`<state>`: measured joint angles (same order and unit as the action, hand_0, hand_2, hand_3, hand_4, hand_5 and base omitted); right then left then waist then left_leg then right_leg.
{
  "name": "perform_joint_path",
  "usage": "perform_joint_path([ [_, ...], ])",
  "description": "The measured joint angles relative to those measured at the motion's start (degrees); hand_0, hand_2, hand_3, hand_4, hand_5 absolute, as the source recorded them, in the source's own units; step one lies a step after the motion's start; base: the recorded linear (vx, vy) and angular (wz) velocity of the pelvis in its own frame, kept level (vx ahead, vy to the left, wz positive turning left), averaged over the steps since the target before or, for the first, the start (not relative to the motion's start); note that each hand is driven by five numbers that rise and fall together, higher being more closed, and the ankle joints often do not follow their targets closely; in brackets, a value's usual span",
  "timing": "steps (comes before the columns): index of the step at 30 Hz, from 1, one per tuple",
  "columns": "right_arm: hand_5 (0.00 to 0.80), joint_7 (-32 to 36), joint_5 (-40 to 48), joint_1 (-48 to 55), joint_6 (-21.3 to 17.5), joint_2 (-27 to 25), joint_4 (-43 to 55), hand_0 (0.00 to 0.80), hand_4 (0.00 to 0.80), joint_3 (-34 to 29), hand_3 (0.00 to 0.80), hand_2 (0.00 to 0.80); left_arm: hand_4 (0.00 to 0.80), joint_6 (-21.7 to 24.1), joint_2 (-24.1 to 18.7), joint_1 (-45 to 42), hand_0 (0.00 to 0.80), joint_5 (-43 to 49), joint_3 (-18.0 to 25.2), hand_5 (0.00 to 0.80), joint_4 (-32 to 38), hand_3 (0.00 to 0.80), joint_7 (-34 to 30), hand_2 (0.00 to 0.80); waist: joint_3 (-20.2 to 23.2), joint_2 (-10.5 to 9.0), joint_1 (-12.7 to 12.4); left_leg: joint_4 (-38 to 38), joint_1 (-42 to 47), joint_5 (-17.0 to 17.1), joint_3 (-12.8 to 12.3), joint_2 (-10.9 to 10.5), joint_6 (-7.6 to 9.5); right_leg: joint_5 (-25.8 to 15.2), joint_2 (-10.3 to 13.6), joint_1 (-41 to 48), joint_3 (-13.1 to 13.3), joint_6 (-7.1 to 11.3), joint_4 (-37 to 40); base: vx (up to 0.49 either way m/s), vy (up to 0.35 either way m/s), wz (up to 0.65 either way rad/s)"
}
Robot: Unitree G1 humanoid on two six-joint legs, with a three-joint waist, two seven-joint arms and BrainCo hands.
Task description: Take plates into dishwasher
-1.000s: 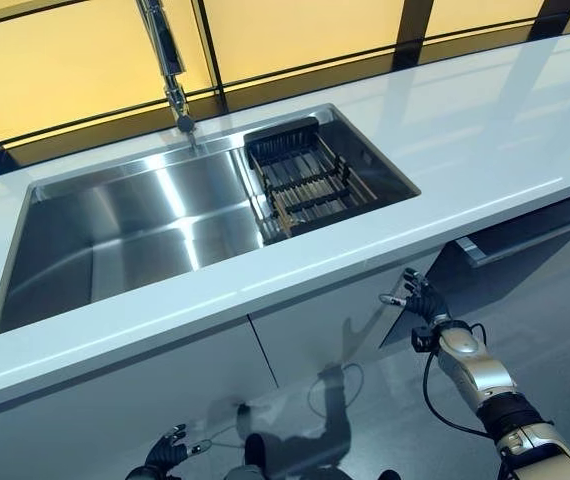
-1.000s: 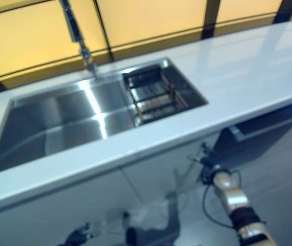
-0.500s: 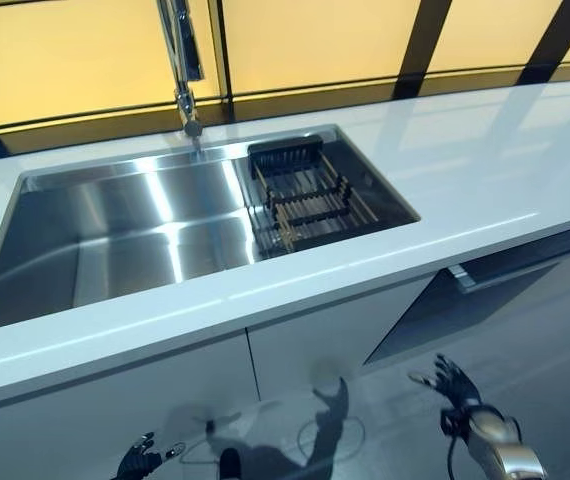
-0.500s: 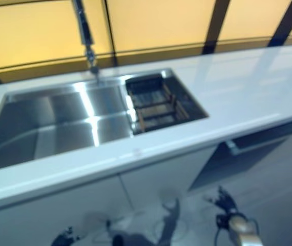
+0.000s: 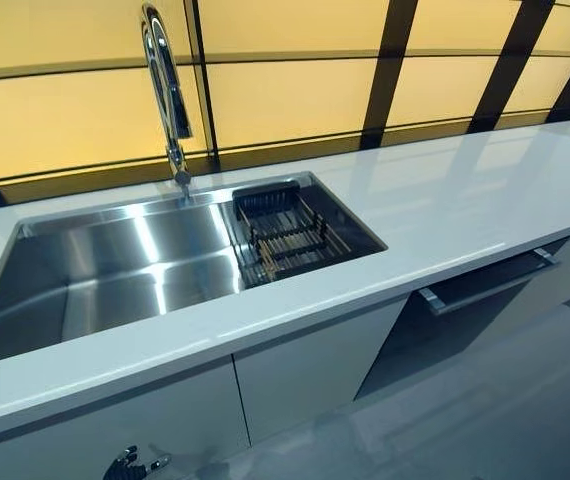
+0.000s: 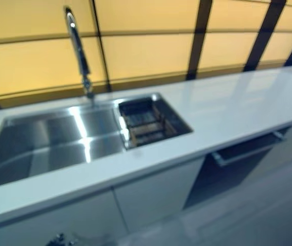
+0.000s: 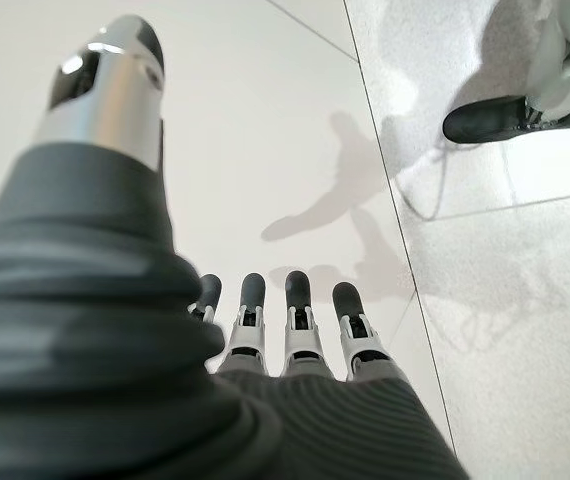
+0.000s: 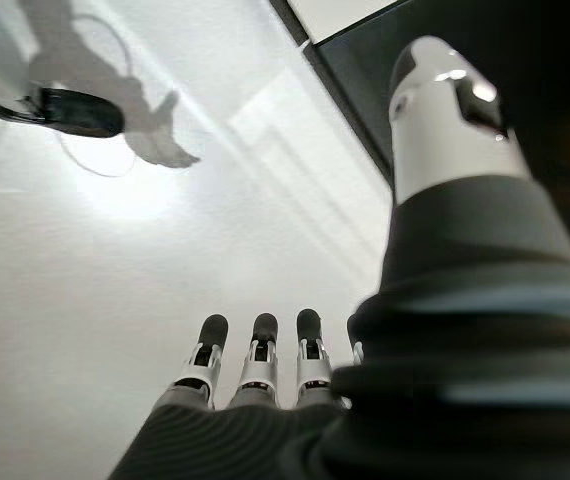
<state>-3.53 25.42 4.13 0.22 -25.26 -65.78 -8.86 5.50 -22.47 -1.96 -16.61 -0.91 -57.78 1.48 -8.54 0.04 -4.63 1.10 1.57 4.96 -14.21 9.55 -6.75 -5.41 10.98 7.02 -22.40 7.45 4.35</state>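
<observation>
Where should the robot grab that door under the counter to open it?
Probably the long silver handle bar along the top edge of the door, just under the countertop. The bar seems to stand out from the door's dark front, so fingers could hook over it from the front and above.

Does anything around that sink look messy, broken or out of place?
Nothing is spilled or broken. The sink is bare except a dark rack, and no plates show. The dishwasher under the countertop is closed.

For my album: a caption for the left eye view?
Empty steel sink with rack, tall faucet, dishwasher closed.
</observation>
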Motion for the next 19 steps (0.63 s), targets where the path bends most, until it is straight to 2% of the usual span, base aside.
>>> perform_joint_path([
  [3, 0.000, 0.03, -0.02, 0.07, -0.03, 0.00, -1.39, 0.000, 0.000, -0.24, 0.000, 0.000, 0.000, -0.02, 0.00, -0.25, 0.000, 0.00, 0.00, 0.000, -1.44, 0.000, -0.55, 0.000, 0.20, 0.11, 0.94, 0.57, 0.86, 0.20, -0.13, -0.01, -0.14, 0.47, -0.05, 0.46, 0.22, 0.08, -0.04, -0.011, 0.004, -0.01],
  [8, 0.000, 0.01, -0.03, 0.76, -0.02, 0.08, -3.68, 0.000, 0.000, -1.77, 0.000, 0.000, 0.000, -0.14, -0.02, -0.39, 0.000, -0.02, 0.05, 0.000, -2.70, 0.000, -1.40, 0.000, 0.70, -0.03, 0.96, 1.44, 1.87, 0.44, -0.98, 0.06, -0.33, 0.63, -0.30, 0.43, 1.49, 0.04, -0.02, -0.025, 0.015, -0.07],
  [19, 0.000, 0.00, -0.02, 1.79, 0.06, 0.14, -5.54, 0.000, 0.000, -1.86, 0.000, 0.000, 0.000, -0.14, -0.02, -0.42, 0.000, -0.33, 0.06, 0.000, -4.31, 0.000, -1.43, 0.000, 1.24, 0.15, 2.31, 2.44, 2.84, 0.64, -1.51, 0.34, -0.61, 0.76, -0.73, 0.60, 1.89, 0.10, 0.08, -0.006, 0.002, -0.01],
])
